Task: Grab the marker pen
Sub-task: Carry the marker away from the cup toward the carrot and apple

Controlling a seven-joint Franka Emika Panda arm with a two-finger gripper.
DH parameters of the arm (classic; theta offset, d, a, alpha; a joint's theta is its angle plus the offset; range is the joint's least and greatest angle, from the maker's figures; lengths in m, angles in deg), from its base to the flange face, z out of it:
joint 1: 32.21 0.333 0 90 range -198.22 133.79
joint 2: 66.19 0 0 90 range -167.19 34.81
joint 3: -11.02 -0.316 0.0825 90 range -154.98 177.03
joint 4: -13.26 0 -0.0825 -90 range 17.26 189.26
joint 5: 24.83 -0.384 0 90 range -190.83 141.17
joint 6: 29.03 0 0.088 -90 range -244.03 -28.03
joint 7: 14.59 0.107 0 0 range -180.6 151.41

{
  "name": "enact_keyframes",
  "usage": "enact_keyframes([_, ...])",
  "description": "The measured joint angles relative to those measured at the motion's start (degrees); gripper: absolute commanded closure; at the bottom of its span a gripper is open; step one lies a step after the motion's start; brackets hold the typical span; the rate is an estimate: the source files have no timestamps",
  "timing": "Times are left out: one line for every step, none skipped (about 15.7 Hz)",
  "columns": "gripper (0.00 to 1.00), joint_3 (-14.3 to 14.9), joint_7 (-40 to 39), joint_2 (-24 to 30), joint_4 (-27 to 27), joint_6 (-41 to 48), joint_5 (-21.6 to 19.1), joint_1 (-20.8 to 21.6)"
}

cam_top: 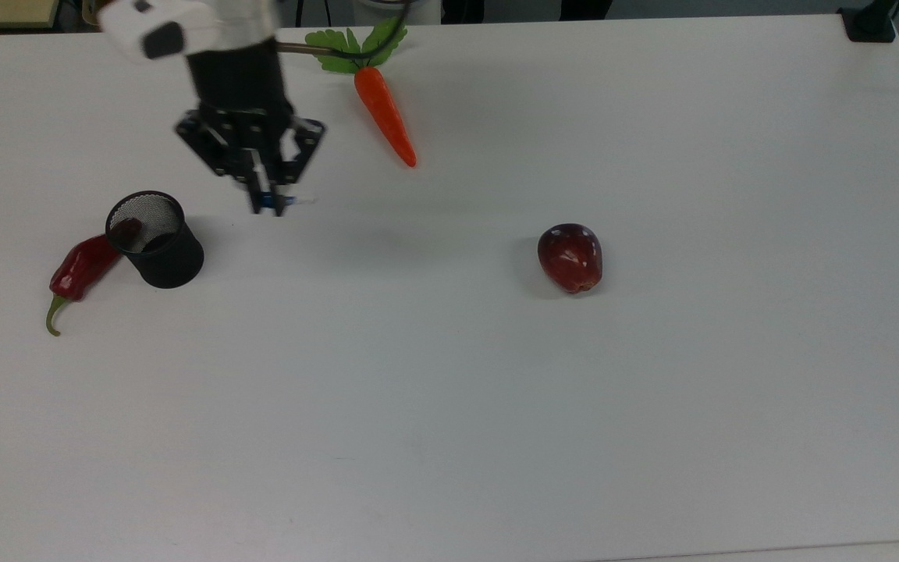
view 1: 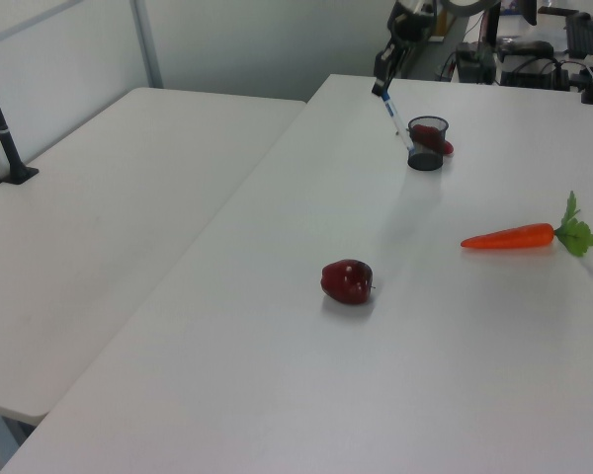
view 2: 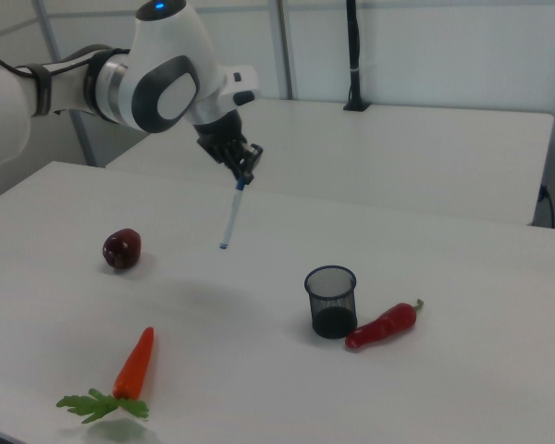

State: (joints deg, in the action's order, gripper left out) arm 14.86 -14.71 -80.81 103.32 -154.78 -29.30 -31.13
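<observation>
White with a blue end, the marker pen hangs in the air from the gripper, whose fingers pinch its top, high above the table, between the black cup and the apple.

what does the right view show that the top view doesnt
Right view alone: the marker at full length, hanging tilted from the claw well above the table, and the white arm behind it. Top view alone: the table's far corner with a black clamp. Both: cup, red pepper, carrot, apple.
</observation>
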Motion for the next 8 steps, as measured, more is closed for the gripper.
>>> enact_keyframes([0.88,0.0,0.4,-0.1,0.2,1.7,0.0,1.3])
enact_keyframes([0.88,-0.1,0.6,-0.1,0.4,2.8,0.0,2.3])
enact_keyframes([0.88,-0.1,0.6,-0.2,0.7,3.9,0.0,3.3])
enact_keyframes([0.88,-0.1,0.6,-0.3,1.0,4.7,0.0,4.3])
enact_keyframes([0.88,-0.1,0.6,-0.5,1.3,5.9,0.0,5.3])
enact_keyframes([0.88,-0.1,0.6,-0.7,1.6,7.1,0.0,6.1])
enact_keyframes([0.88,-0.1,0.7,-1.0,1.8,8.2,0.0,6.8])
enact_keyframes([0.87,-0.1,0.7,-1.5,1.9,9.2,0.0,7.5])
